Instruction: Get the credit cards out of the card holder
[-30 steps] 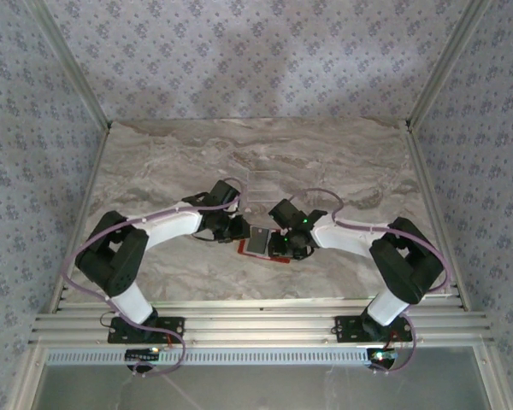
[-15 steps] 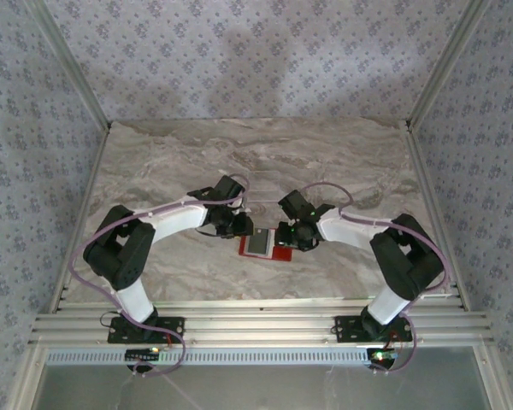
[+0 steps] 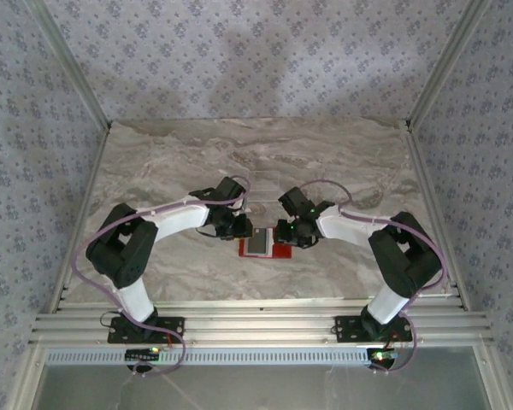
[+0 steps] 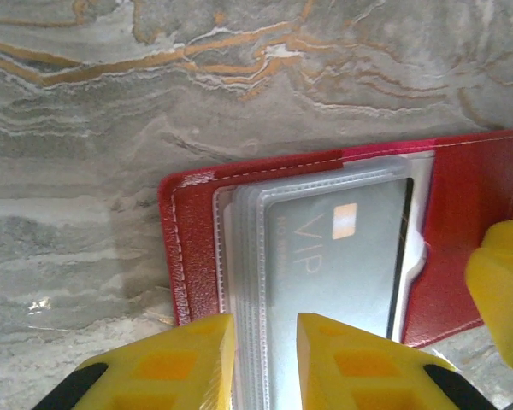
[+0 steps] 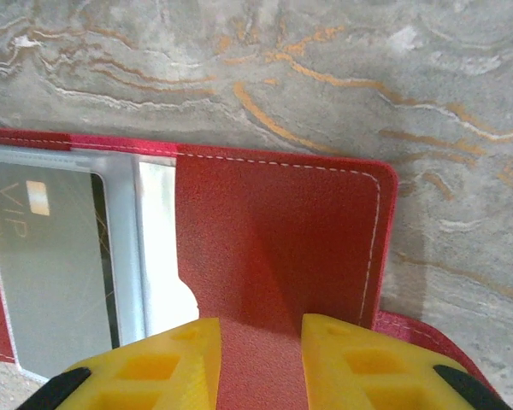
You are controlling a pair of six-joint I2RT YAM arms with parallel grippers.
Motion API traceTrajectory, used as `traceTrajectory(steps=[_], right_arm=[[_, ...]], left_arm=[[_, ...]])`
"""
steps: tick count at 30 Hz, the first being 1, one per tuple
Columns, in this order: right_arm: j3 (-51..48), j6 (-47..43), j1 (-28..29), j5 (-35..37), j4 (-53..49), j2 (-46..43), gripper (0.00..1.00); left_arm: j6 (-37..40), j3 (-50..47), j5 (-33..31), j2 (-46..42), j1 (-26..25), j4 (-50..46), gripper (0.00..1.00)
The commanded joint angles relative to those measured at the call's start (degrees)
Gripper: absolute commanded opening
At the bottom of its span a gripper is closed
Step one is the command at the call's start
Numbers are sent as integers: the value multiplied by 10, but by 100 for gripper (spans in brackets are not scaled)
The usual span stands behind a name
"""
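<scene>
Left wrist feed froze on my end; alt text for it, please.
Red card holder lies open on the marble table, a grey VIP card in its clear sleeves. The left tool's yellow fingers straddle the sleeves' edge.

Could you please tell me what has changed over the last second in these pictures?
The right gripper moved from the near part of the card holder toward the far side and is now over its right flap. The left gripper edged slightly farther out and inward. The card holder stays open in about the same spot on the table, with a card in its sleeve.
</scene>
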Motion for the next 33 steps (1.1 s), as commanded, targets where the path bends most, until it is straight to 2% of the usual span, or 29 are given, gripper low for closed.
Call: traceTrajectory(steps=[1, 6, 13, 33], right_arm=[[18, 8, 6, 1, -14, -17, 31], [24, 35, 15, -29, 10, -18, 31], [41, 49, 27, -48, 28, 24, 31], [64, 46, 36, -26, 15, 76, 34]], left_arm=[[16, 14, -18, 16, -3, -25, 25], [16, 6, -19, 22, -3, -19, 25], [13, -6, -20, 23, -3, -17, 25], [12, -12, -18, 17, -3, -15, 25]])
